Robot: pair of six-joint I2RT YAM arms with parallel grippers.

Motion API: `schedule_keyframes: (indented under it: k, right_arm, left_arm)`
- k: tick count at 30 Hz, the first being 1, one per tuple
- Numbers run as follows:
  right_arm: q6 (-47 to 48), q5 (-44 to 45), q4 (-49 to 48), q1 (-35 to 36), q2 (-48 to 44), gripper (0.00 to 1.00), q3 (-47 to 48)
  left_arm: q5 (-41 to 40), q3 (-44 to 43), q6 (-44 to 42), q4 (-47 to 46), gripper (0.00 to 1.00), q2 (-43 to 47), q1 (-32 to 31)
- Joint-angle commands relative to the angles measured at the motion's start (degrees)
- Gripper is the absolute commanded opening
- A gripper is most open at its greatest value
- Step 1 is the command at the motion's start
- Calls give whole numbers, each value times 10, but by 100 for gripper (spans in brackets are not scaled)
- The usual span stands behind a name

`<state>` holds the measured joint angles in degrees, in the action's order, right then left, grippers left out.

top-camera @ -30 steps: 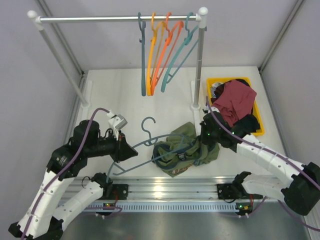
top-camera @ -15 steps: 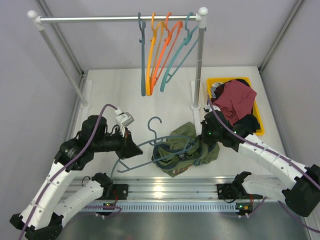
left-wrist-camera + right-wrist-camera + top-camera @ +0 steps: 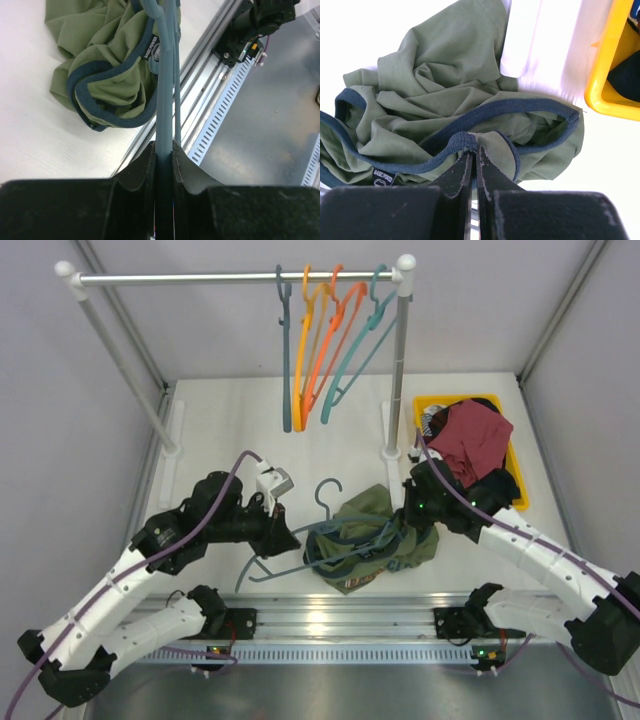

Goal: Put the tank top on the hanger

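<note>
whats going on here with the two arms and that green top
The left gripper is shut on the slate-teal hanger, holding it out across the crumpled tank top on the table. The right gripper pinches the top's dark trim between its fingers. The hanger overlaps the fabric, but the top is bunched up and not yet hung on it. Spare hangers hang on the rail behind.

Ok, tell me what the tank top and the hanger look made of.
Tank top: soft matte knit fabric, likely cotton; it creases and bunches, with ribbed dark trim.
Hanger: probably smooth plastic; thin, uniform slate-teal rods with slight sheen.
</note>
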<state>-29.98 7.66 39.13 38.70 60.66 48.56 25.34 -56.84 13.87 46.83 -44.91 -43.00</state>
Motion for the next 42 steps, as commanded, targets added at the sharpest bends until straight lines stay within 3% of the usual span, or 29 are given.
schedule_keyframes:
  k: [1, 23, 37, 42]
  right_arm:
    - [7, 6, 7, -4, -22, 0, 27]
    - [6, 19, 4, -3, -26, 0, -7]
    - [19, 19, 24, -2, -34, 0, 3]
    - [18, 15, 30, -2, -35, 0, 22]
  left_arm:
    - [-51, -3, -2, -49, 0, -5, -11]
    - [-43, -19, -12, -35, 0, 11, -11]
    - [-53, -6, -35, -89, 0, -16, -17]
    - [-57, 6, -45, -116, 0, -28, -55]
